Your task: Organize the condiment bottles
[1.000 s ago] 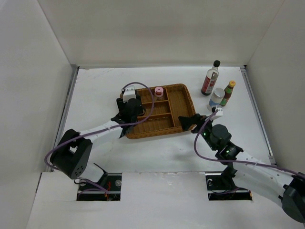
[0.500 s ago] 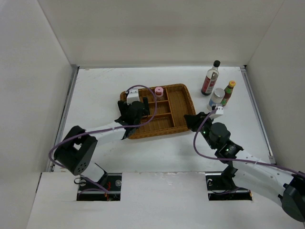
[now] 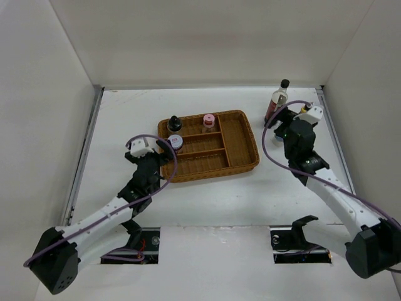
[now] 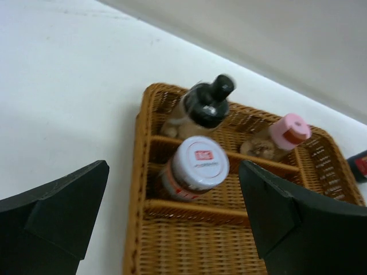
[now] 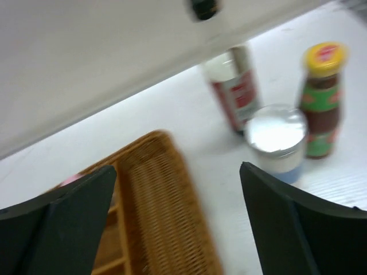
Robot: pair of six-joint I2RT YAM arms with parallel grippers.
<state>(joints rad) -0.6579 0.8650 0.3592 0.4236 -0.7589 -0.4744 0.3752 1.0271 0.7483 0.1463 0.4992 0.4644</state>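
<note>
This looks like a robotics lab test cell. A wicker tray (image 3: 235, 141) sits on a plain white table (image 3: 125, 106) that is boxed in by bare white walls (image 3: 188, 37) behind, left and right of the tray. On the near side of the tray, a left arm (image 3: 106, 213) and a right arm (image 3: 332, 194) in white and black rise from slots (image 3: 135, 244) cut in a white board (image 3: 213, 257). Purple cables (image 3: 265, 130) loop along the arms. Small bottles (image 3: 276, 103) stand in the tray and to its right under flat, even light.

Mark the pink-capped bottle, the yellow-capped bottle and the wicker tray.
pink-capped bottle (image 4: 285, 130), left wrist view, on its pink cap.
yellow-capped bottle (image 5: 321, 105), right wrist view, on its green label.
wicker tray (image 3: 240, 141), top view, on its bare right compartment.
</note>
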